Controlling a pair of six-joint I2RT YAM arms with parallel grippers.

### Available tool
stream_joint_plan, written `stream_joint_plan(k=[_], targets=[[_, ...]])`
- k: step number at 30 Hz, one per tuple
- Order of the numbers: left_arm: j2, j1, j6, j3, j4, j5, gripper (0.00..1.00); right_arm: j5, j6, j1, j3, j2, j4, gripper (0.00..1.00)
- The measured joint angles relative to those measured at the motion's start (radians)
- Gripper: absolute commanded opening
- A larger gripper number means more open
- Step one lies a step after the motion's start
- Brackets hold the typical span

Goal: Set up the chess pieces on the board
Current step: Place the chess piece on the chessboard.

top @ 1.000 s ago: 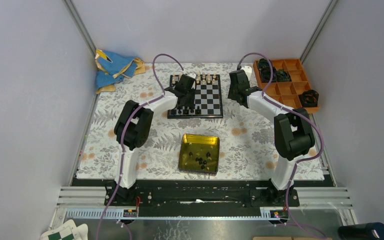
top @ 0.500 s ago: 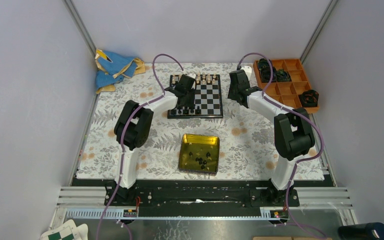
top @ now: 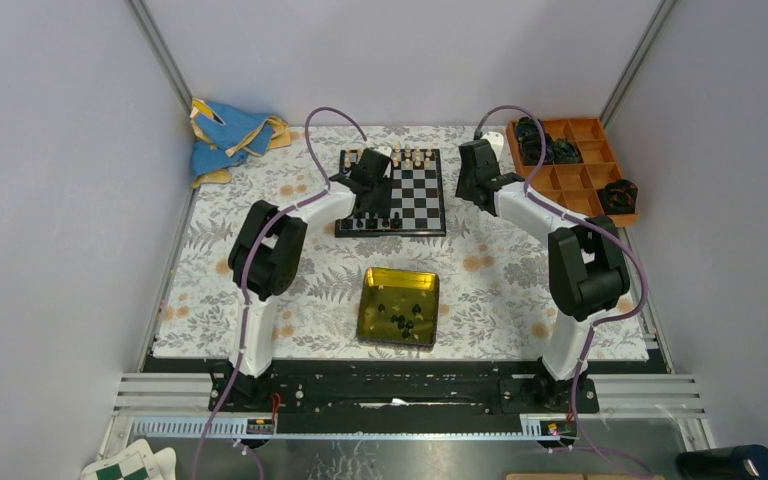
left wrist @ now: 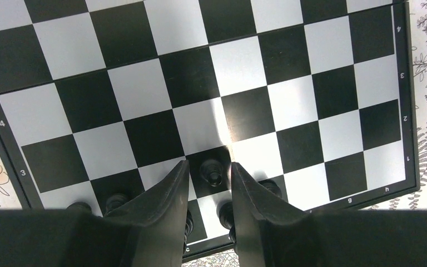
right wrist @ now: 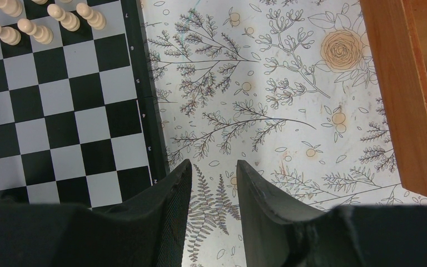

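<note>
Your left gripper (left wrist: 209,164) has just let go. Its fingers (left wrist: 167,192), pinched shut a second ago, now stand partly apart. A black piece (left wrist: 214,172) stands upright between them, with a sliver of square showing on either side, so nothing is held. The arm itself sits where it did in the top view; only the fingers have moved.

The piece rests on a dark square of the board (left wrist: 144,83), in the second row from the near edge. It is just behind the other black pieces (left wrist: 114,201) already lined along that edge. You can probably count this piece as placed, though it looks slightly off the middle of its square.

Your right gripper (right wrist: 213,164) has not changed. Its fingers are about half open with nothing between them, and it hovers over the cloth (right wrist: 267,111) just beside the board's right edge, with the tray (right wrist: 400,100) well off to its side.

The cream pieces (right wrist: 33,28) stand in their rows at the far edge. More black ones (top: 405,322) still lie in the tin (top: 370,300) near the arm bases, so the black side is far from full.

The fingers are not wide yet and the neighbours in the edge row sit close under them. I judge you should open a little more and lift straight up before swinging back to the tin. A sideways move now could tip the fresh piece or the ones beside it.
</note>
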State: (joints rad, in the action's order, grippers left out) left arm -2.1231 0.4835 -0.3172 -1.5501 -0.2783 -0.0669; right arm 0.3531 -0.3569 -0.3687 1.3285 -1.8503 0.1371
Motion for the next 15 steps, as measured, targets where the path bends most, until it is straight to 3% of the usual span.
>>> stream_joint_plan(k=[15], targets=[[0.0, 0.0, 0.006, -0.104, -0.023, -0.021, 0.4, -0.004, 0.0, 0.002, 0.0, 0.0, 0.0, 0.42]])
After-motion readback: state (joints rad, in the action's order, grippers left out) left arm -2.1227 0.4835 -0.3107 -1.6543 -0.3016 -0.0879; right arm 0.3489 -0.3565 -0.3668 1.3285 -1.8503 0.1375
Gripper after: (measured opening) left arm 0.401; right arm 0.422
